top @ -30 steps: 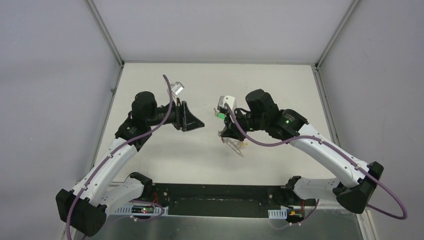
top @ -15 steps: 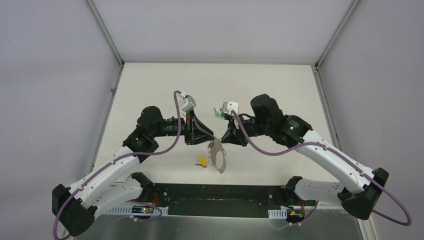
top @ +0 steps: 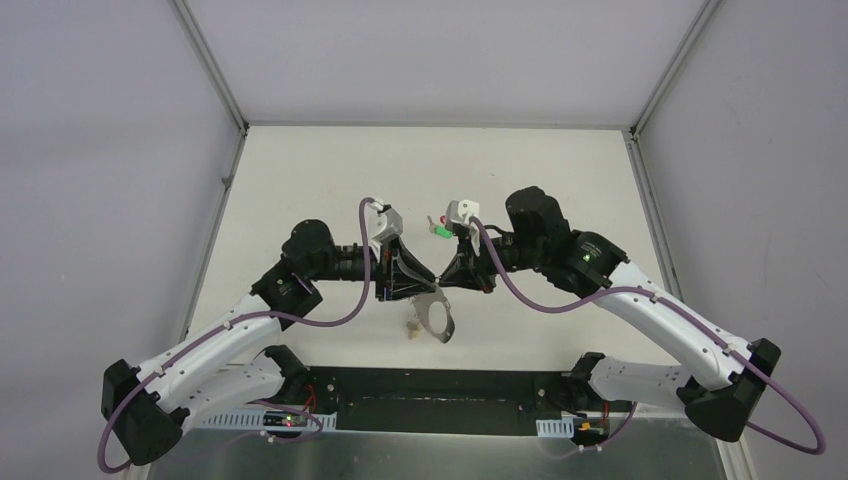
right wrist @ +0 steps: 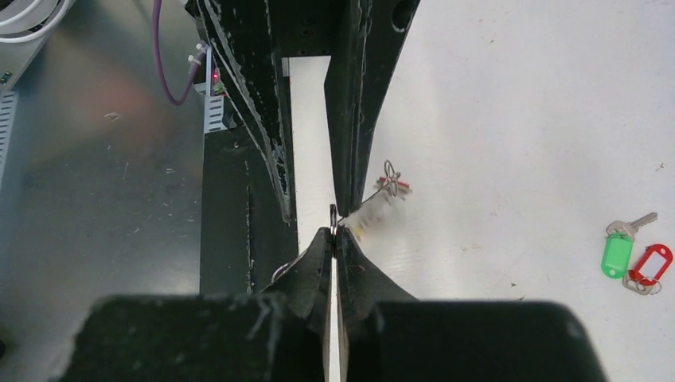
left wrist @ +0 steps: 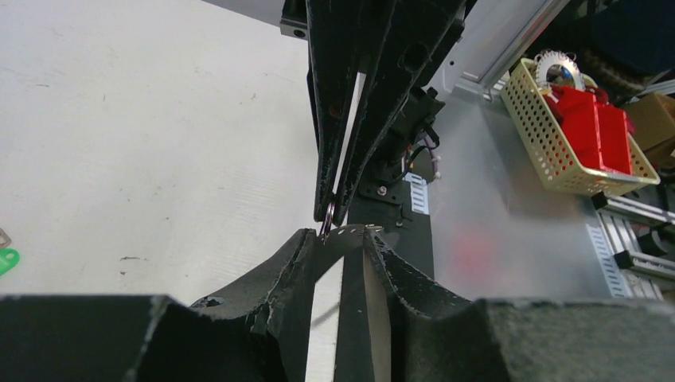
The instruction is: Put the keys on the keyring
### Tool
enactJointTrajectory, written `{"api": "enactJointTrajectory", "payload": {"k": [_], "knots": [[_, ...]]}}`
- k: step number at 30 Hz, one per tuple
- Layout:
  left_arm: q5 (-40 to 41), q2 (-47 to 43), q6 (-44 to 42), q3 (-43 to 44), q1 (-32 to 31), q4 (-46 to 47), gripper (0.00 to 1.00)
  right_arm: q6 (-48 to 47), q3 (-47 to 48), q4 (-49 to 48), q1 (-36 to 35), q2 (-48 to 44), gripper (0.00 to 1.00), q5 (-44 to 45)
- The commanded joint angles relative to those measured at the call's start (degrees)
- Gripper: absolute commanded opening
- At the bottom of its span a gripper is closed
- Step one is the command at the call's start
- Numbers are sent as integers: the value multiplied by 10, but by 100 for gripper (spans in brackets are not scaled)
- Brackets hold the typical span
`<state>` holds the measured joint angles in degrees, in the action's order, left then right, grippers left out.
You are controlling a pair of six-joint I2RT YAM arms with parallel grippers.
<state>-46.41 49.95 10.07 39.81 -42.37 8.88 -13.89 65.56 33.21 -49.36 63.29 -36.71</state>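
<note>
1. The white table (top: pixel 330 170) lies under me, and my two arms meet over its middle, tip to tip.
2. My right gripper (right wrist: pixel 333 232) is closed tight, pinching the thin edge of the keyring (top: pixel 437 318) between its fingertips.
3. My left gripper (left wrist: pixel 338 239) faces it with its jaws narrowed but a gap showing between them. A strip of the keyring's metal lies across its tips. I cannot tell whether they pinch it.
4. The keyring hangs from that meeting point, its hoop below and toward my bases, raised off the table.
5. A blurred key (top: pixel 410 325) with a yellowish smear shows just beside the hoop. I cannot tell if it is threaded on.
6. A green-tagged key (right wrist: pixel 615 253) and a red-tagged key (right wrist: pixel 653 263) lie together on the table, well apart from the hoop.
</note>
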Motion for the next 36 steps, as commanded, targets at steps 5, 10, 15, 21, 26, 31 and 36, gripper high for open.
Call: {"api": "enactJointTrajectory", "payload": {"k": [5, 10, 15, 21, 26, 31, 36], "knots": [[24, -10, -77, 2, -26, -12, 20, 12, 11, -40, 1, -5, 0, -36], [24, 2, -91, 12, -34, -16, 8, 13, 15, -40, 1, 1, 0, -42], [47, 0, -95, 17, -36, -36, 0, 15, 15, -40, 1, 0, 0, -46], [108, -24, -77, 8, -36, -45, 0, 24, 14, -48, 1, 2, 8, -45], [140, -56, -41, -14, -36, -12, 0, 68, -2, -92, 4, -19, 65, 18], [149, -83, 3, -53, -36, 86, 0, 95, -48, -187, 44, -63, 67, 35], [134, -96, 29, -82, -36, 175, 0, 241, -101, -298, 109, -101, 67, -24]]}}
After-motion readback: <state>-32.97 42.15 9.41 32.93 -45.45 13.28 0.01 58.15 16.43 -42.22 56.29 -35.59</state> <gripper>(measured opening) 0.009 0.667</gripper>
